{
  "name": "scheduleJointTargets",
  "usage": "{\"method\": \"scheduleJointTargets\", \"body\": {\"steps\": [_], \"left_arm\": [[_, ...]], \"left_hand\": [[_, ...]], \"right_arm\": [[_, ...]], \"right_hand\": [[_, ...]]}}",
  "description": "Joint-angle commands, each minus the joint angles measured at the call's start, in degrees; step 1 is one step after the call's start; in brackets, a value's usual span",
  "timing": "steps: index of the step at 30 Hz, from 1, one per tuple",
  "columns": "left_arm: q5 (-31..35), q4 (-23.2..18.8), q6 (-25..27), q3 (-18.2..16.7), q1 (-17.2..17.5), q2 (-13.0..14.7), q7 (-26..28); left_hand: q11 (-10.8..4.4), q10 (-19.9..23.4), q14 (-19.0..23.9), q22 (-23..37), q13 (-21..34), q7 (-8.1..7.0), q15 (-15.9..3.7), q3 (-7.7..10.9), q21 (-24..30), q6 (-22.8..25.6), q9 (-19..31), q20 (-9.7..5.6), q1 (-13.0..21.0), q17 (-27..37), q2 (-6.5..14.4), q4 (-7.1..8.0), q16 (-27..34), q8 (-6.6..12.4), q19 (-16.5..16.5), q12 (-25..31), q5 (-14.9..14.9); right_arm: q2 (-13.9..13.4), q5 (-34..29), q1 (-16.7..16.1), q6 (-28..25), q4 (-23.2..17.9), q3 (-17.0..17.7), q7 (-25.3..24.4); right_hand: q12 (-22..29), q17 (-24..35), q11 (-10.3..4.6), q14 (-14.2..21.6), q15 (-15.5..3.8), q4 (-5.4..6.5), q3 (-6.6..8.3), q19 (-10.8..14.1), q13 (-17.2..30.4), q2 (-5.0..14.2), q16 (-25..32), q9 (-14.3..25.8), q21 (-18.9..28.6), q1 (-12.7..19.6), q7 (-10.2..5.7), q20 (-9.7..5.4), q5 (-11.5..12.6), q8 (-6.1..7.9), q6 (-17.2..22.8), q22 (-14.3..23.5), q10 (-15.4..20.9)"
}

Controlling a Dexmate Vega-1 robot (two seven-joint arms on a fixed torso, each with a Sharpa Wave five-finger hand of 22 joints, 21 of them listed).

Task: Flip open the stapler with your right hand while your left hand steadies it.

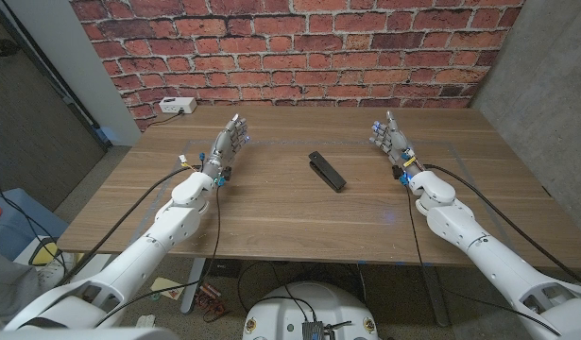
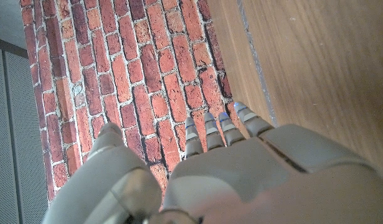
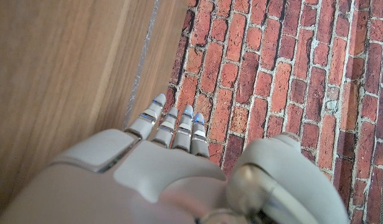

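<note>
A black stapler (image 1: 326, 171) lies closed on the wooden table (image 1: 271, 203), near the middle, angled from far-left to near-right. My left hand (image 1: 228, 142) stands well to the stapler's left, fingers straight and together, holding nothing. My right hand (image 1: 391, 139) stands to the stapler's right, also holding nothing. In the left wrist view the left hand (image 2: 228, 168) has its fingers (image 2: 207, 134) extended toward the brick wall. The right hand (image 3: 172, 174) in the right wrist view likewise points its fingers (image 3: 175, 127) at the wall. Neither hand touches the stapler.
A brick wall (image 1: 299, 47) runs behind the table's far edge. A white power strip (image 1: 177, 106) with a cable sits at the table's far left corner. Grey panels stand at both sides.
</note>
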Motion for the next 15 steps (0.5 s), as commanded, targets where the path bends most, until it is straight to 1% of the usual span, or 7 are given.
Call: {"method": "scheduleJointTargets", "body": {"steps": [1,3,8,12,14,15], "left_arm": [[-0.8,1.9,-0.7,0.1,-0.4,-0.5,-1.6],[-0.7,1.2,-0.1,-0.1,-0.1,-0.4,-0.5],[-0.7,1.4,-0.5,-0.1,-0.2,-0.5,-0.7],[-0.6,1.1,-1.2,-0.3,0.3,-0.6,-0.2],[-0.5,0.7,-1.5,-0.5,0.7,-0.6,0.3],[-0.6,0.5,-1.6,-0.6,0.9,-0.6,0.3]], "left_hand": [[-0.07,0.4,0.5,0.2,0.2,-0.04,-2.11,0.33,0.3,0.7,0.2,-0.15,0.6,0.1,0.0,-0.03,0.4,0.28,0.4,0.2,0.3],[0.22,0.6,0.4,0.2,0.2,-0.04,-2.12,0.32,0.3,0.8,0.2,-0.18,0.6,0.1,0.0,-0.04,0.4,0.30,0.3,0.3,0.3],[-0.11,1.1,0.5,0.2,0.2,-0.04,-2.14,0.33,0.3,1.5,0.2,-0.27,0.6,0.1,0.2,-0.03,0.3,0.53,0.4,0.4,0.3],[0.30,1.3,0.5,0.2,0.2,0.11,-2.19,0.36,0.4,1.6,0.2,-0.34,0.6,0.1,0.3,-0.01,0.3,0.49,0.4,0.5,0.3],[0.12,1.5,0.6,0.2,0.2,0.12,-2.25,0.37,0.4,1.6,0.2,-0.49,0.6,0.1,0.4,0.00,0.4,0.47,0.5,0.5,0.3],[0.11,1.4,0.6,0.2,0.2,0.13,-2.24,0.38,0.4,1.6,0.2,-0.47,0.6,0.1,0.4,0.00,0.4,0.48,0.5,0.5,0.3]], "right_arm": [[-0.4,0.8,-1.3,-1.0,-1.7,0.4,-0.7],[0.0,1.1,-1.5,-0.6,-1.9,0.5,-0.9],[0.9,0.6,-1.7,0.7,-1.6,0.3,-1.2],[0.6,-1.5,-1.7,1.5,-1.9,-0.4,-2.2],[0.5,-1.6,-1.7,1.3,-2.1,-0.5,-2.0],[0.4,-1.4,-1.8,1.3,-2.1,-0.6,-1.7]], "right_hand": [[0.2,0.2,-0.15,0.5,-0.82,-0.13,-0.38,0.3,0.0,0.05,0.3,0.2,0.3,0.5,0.04,0.05,0.4,0.30,0.2,0.3,0.4],[0.2,0.2,-0.13,0.5,-0.79,-0.13,-0.37,0.3,0.0,0.06,0.3,0.2,0.3,0.5,0.02,0.08,0.4,0.29,0.2,0.3,0.4],[0.3,0.2,-0.05,0.6,-0.77,-0.06,-0.41,0.3,-0.1,0.11,0.3,0.2,0.3,0.4,0.03,0.12,0.4,0.39,0.4,0.3,0.5],[0.3,0.1,-0.10,1.0,-0.77,-0.12,-0.39,1.9,-0.5,0.18,0.5,0.2,0.9,0.5,0.09,-0.12,0.4,0.42,0.3,0.4,0.4],[0.3,0.1,-0.16,1.0,-0.79,-0.19,-0.37,2.3,-0.5,0.17,0.5,0.2,1.0,0.6,0.07,-0.05,0.4,0.43,0.3,0.4,0.4],[0.3,0.1,-0.13,1.0,-0.79,-0.24,-0.34,2.1,-0.6,0.16,0.5,0.2,0.9,0.7,0.06,0.13,0.4,0.44,0.3,0.4,0.5]]}}
